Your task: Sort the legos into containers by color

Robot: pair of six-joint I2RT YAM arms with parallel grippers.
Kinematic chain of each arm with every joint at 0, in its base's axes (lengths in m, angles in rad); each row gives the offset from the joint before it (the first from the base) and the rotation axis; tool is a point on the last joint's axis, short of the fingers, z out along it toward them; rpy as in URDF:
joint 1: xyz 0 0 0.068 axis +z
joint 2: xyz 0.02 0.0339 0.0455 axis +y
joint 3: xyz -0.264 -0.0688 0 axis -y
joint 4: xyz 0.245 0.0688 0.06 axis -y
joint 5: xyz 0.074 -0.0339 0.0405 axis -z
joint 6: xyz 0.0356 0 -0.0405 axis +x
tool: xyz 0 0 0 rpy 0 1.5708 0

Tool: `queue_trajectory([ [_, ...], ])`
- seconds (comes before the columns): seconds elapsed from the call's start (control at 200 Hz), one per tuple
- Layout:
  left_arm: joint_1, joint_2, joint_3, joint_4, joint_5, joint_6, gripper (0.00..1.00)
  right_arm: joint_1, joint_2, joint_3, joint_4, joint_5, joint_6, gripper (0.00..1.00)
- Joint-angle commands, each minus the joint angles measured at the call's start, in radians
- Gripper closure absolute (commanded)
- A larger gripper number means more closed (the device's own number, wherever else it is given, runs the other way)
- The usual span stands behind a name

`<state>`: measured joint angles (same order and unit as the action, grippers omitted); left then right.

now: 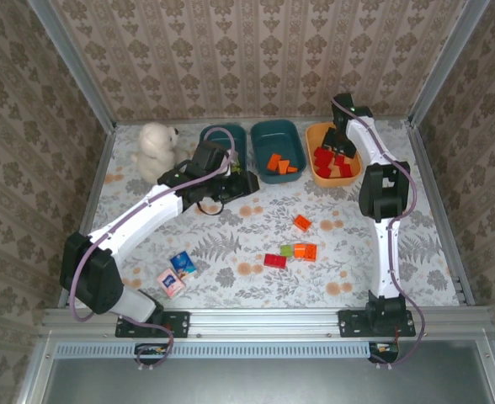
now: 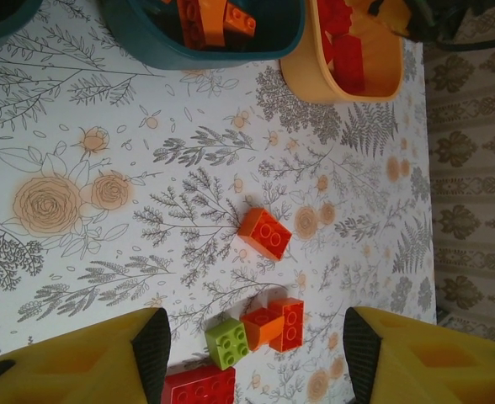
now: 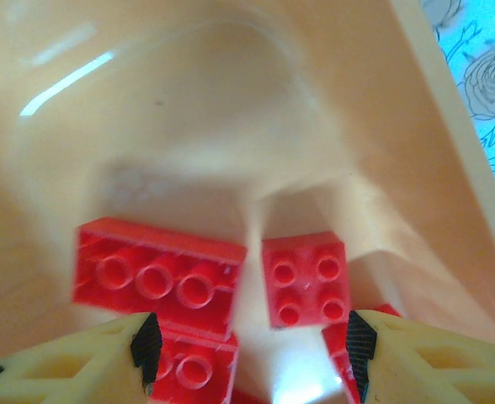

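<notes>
Five legos lie loose on the floral table: an orange brick [image 1: 302, 223] [image 2: 264, 233], a light green one [image 1: 286, 250] [image 2: 228, 342], an orange pair [image 1: 305, 251] [image 2: 277, 324] and a red one [image 1: 274, 261] [image 2: 199, 389]. The middle teal container [image 1: 264, 135] [image 2: 146, 38] holds orange bricks [image 1: 279, 164]. The orange container [image 1: 315, 139] [image 2: 382, 76] holds red bricks [image 1: 332, 160] [image 3: 155, 278]. My left gripper [image 1: 235, 181] [image 2: 256, 349] hangs open and empty by the left teal container [image 1: 210, 135], high above the table. My right gripper [image 1: 336, 139] [image 3: 252, 349] is open inside the orange container, just above a small square red brick [image 3: 305, 278].
A white plush bear [image 1: 157, 147] sits at the back left. A pink carton [image 1: 170, 282] and a blue carton [image 1: 183, 264] lie near the front left. Patterned walls and metal rails enclose the table on three sides.
</notes>
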<state>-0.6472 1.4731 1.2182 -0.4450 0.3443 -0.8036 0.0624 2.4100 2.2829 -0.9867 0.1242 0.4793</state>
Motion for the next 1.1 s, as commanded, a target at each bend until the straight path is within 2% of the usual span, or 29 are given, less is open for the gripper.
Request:
queue_trajectory([
  [0.0,0.003,-0.004,0.023,-0.039,0.009,0.055,0.40,0.029,-0.187,0.055,-0.022,-0.012,-0.013,0.37],
  [0.115,0.000,0.009,0.027,-0.056,0.016,0.093,0.40,0.070,-0.350,-0.032,0.006,-0.039,-0.012,0.37],
  [0.32,-0.022,0.064,0.064,-0.089,0.015,0.130,0.38,0.177,-0.785,-0.473,0.126,-0.115,0.019,0.34],
  [0.445,-0.054,0.130,0.122,-0.124,-0.024,0.051,0.34,0.241,-1.081,-0.771,0.174,-0.210,0.045,0.32],
  [0.535,-0.099,0.214,0.196,-0.148,-0.043,-0.018,0.32,0.268,-1.271,-0.964,0.204,-0.330,0.052,0.30],
  [0.645,-0.156,0.325,0.296,-0.186,-0.053,-0.092,0.32,0.289,-1.448,-1.126,0.134,-0.379,0.045,0.29],
  [0.735,-0.184,0.375,0.322,-0.195,-0.082,-0.150,0.33,0.295,-1.513,-1.182,0.038,-0.368,0.034,0.28],
  [0.91,-0.195,0.359,0.253,-0.132,-0.122,-0.245,0.33,0.343,-1.492,-1.216,-0.090,-0.283,0.041,0.32],
  [1.095,-0.208,0.348,0.245,-0.256,-0.128,-0.231,0.35,0.456,-1.470,-1.241,-0.110,-0.201,0.091,0.32],
])
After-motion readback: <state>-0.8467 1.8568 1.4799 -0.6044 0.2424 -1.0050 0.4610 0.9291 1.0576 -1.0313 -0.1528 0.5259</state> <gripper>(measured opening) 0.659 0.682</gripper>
